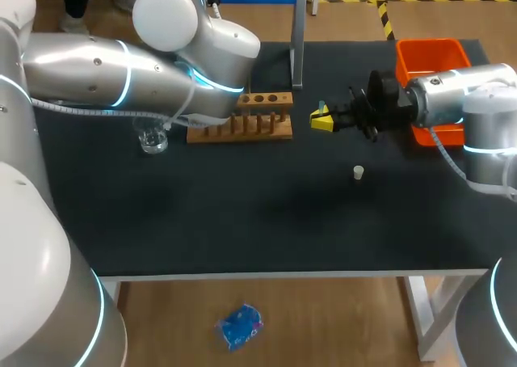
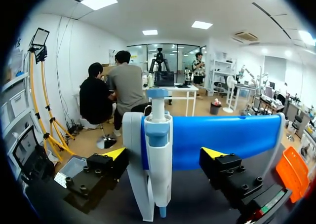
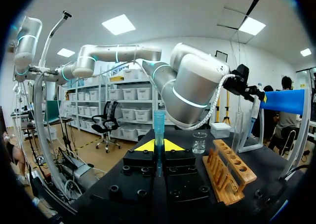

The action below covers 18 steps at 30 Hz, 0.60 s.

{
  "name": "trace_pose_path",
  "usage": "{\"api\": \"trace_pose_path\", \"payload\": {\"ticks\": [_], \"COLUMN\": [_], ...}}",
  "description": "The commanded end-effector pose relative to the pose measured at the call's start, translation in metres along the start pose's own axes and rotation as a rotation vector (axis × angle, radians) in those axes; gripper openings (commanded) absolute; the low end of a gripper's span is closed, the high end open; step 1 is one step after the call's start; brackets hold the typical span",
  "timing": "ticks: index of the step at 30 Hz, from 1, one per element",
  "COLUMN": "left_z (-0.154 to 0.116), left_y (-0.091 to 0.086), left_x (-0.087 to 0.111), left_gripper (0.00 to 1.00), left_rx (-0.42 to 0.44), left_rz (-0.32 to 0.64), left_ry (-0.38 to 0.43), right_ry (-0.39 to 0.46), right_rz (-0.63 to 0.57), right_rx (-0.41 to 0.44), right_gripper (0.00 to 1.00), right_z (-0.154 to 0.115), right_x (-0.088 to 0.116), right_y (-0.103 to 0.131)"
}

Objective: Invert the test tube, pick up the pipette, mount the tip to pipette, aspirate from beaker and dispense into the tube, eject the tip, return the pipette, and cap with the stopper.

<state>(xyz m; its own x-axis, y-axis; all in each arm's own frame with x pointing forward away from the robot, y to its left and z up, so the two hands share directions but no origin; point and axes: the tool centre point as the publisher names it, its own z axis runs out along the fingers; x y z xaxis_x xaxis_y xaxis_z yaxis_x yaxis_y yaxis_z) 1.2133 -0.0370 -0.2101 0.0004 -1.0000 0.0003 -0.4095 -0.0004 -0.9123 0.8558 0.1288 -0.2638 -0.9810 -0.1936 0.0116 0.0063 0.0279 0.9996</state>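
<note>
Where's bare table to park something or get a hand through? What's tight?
Free: the wide front half of the table, from the front edge up to the stopper; also the patch between stopper and wooden rack. Crowded: the back row, where beaker, rack, left arm, the right arm with its pipette tip and the orange bin sit close.

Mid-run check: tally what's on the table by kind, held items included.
Clear glass beaker: 1
Wooden tube rack: 1
White-and-blue pipette: 1
Blue pipette stand: 1
Clear test tube: 1
Blue pipette tip: 1
Small white stopper: 1
Orange plastic bin: 1
White box: 1
Total: 9
</note>
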Motion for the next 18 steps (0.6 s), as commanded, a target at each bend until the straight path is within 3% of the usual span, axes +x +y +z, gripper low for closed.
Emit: {"api": "trace_pose_path", "payload": {"ticks": [1,2,3,6,8,10,18], "left_z": [0.0033,0.0033,0.0031,0.0029,0.0026,0.0023,0.0009], "left_y": [0.0008,0.0008,0.001,0.0012,0.0013,0.0014,0.0032], "left_x": [0.0008,0.0008,0.0008,0.0009,0.001,0.001,0.0008], "left_gripper": [0.48,0.47,0.38,0.26,0.09,0.02,0.0], "left_rx": [0.002,0.002,0.002,0.001,0.001,0.001,-0.002], "left_rz": [-0.001,-0.001,-0.001,-0.001,0.0,0.0,-0.003], "left_ry": [0.002,0.002,0.001,0.001,0.0,0.0,0.002], "right_ry": [0.001,0.001,0.001,0.001,0.001,0.001,0.001], "right_rz": [0.0,0.0,0.0,0.0,0.0,0.0,0.0], "right_rx": [0.002,0.002,0.002,0.002,0.002,0.002,0.002], "right_gripper": [0.0,0.0,0.0,0.0,0.0,0.0,0.0], "right_z": [-0.0007,-0.0007,-0.0007,-0.0007,-0.0007,-0.0007,-0.0007], "right_x": [0.0005,0.0005,0.0005,0.0005,0.0005,0.0005,0.0005], "right_y": [0.0007,0.0007,0.0007,0.0007,0.0007,0.0007,0.0007]}}
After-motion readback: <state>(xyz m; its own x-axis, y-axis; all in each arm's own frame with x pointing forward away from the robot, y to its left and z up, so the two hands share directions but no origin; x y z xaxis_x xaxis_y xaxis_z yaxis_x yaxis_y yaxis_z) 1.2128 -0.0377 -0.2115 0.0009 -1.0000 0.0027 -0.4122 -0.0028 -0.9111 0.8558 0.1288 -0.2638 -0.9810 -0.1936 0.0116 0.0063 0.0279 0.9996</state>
